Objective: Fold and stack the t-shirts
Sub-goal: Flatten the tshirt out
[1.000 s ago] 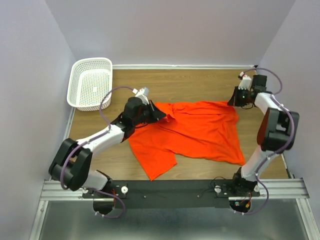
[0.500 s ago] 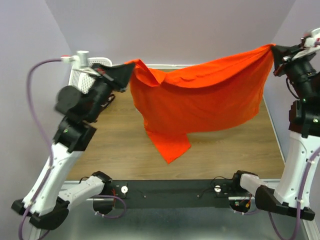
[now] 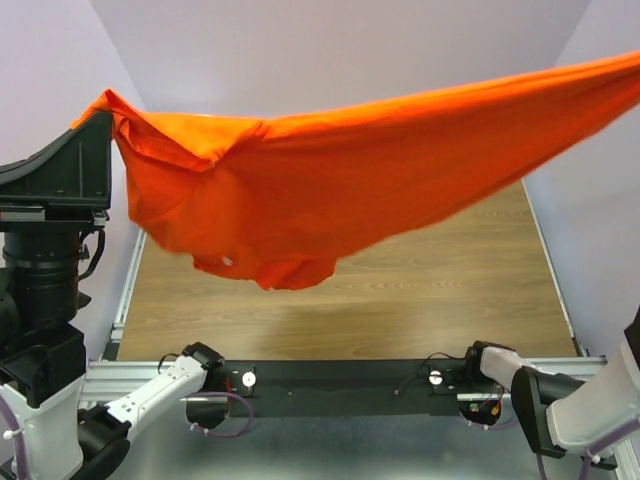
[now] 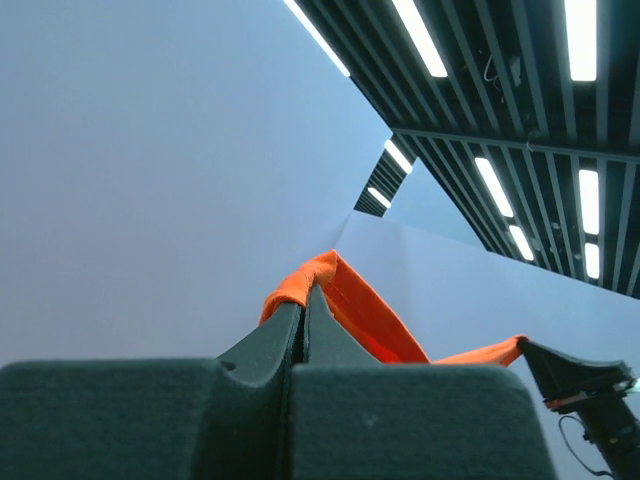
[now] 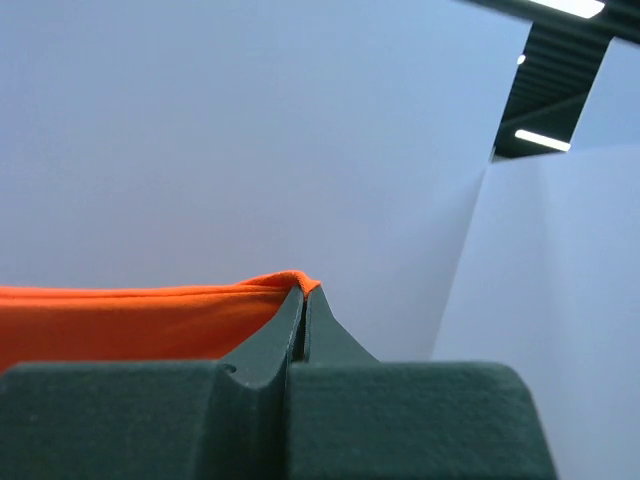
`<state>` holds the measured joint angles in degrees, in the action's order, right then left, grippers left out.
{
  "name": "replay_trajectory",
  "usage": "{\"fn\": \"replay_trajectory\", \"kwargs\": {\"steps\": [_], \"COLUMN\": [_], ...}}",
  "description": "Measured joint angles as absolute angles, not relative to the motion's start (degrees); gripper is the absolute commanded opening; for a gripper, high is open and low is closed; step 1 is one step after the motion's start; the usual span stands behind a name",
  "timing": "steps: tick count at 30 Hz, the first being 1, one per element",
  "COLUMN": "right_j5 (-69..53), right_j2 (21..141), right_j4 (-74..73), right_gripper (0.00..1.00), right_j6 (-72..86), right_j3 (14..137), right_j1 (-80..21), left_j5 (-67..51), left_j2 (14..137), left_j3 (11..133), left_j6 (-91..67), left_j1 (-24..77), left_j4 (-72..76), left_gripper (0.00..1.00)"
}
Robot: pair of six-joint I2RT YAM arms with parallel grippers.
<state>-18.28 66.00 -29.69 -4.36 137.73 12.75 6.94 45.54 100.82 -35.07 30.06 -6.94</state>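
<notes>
Both arms have swung much higher than half a second ago. The t-shirt (image 3: 330,190), which then hung like a curtain over the far half of the table (image 3: 450,270), now stretches as a long slanted band across the upper part of the top view. It is well above the wood and touches nothing below it. One second ago it lay spread flat on the table.

Purple walls close in on the left, right and far sides, and the shirt's right end passes near the right wall. Below the cloth, the wood shows bare from the black rail (image 3: 340,380) at the near edge to the far part of the table that is still in view.

The left gripper (image 4: 303,295) has its fingers pressed together on a bunched fold of orange cloth at the shirt's left end. The right gripper (image 5: 303,292) is likewise clamped on the cloth's edge at the other end.

In the top view the right gripper is cut off beyond the upper right corner, where the cloth runs out of frame. The left arm's wrist (image 3: 60,170) looms large and dark at the left edge and, together with the shirt, hides the table's far left corner. The lowest drape (image 3: 270,265) hangs left of centre; whether it is a sleeve or the hem cannot be told.
</notes>
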Motion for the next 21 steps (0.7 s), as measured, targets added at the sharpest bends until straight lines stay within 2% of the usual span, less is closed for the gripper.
{"fn": "replay_trajectory", "kwargs": {"steps": [5,9,15,18,21], "right_j5": [-17.28,-17.54,-19.79,-20.43,-22.39], "right_j2": [63.57,60.97,57.71,58.0,61.6], "right_j4": [-29.39,-27.97,-25.96,-22.33,-17.45], "right_gripper": [0.01,0.01,0.01,0.01,0.01], "right_j6": [-3.44,-2.96,-3.03,-3.25,-3.44], "right_j3": [139.26,131.2,100.95,83.88,66.39], "right_j1": [12.75,12.75,12.75,12.75,12.75], "left_j5": [5.34,5.93,7.31,7.66,7.16], "left_j2": [46.54,46.7,49.17,54.0,65.8], "left_j3": [100.42,96.25,81.62,72.23,63.02], "left_j6": [-35.42,-35.42,-36.91,-38.33,-40.66], "left_j1": [30.06,30.06,30.06,29.74,27.88], "left_j4": [-6.83,-5.32,-0.6,4.36,8.73], "left_gripper": [0.0,0.0,0.0,0.0,0.0]}}
